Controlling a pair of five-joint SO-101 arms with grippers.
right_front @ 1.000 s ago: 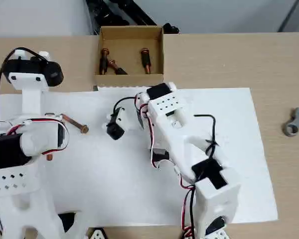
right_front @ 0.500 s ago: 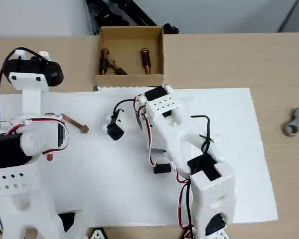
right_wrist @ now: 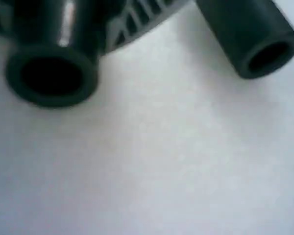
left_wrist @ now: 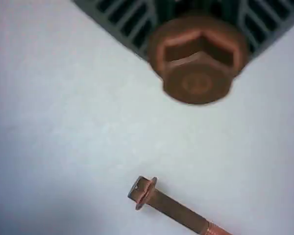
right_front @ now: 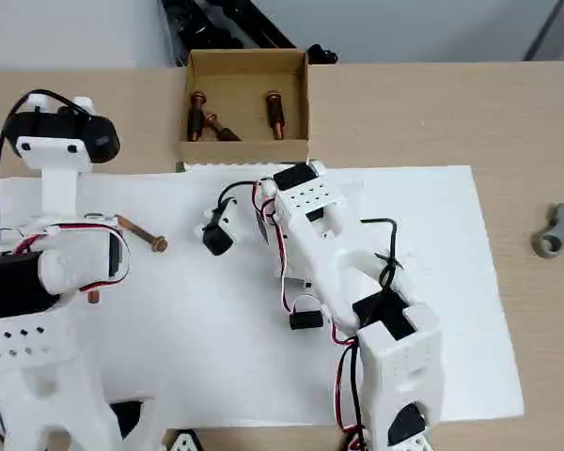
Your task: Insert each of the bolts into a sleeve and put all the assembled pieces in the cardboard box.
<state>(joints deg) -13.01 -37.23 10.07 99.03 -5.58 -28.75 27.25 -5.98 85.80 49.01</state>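
The left hand (left_wrist: 196, 17) pinches a copper bolt (left_wrist: 196, 68), and I can see its six-sided head. Near it, a loose bolt (left_wrist: 169, 208) lies flat on the white sheet (left_wrist: 63, 122). The right hand (right_wrist: 117, 24) pinches a black sleeve (right_wrist: 51, 73). A second sleeve (right_wrist: 252, 36) is close by, but I cannot tell if it rests on the sheet. At the back of the surface (right_front: 451, 103) sits the cardboard box (right_front: 247, 58) with three put-together pieces (right_front: 274, 113) inside. A small grey part (right_front: 556, 230) lies well apart from them.
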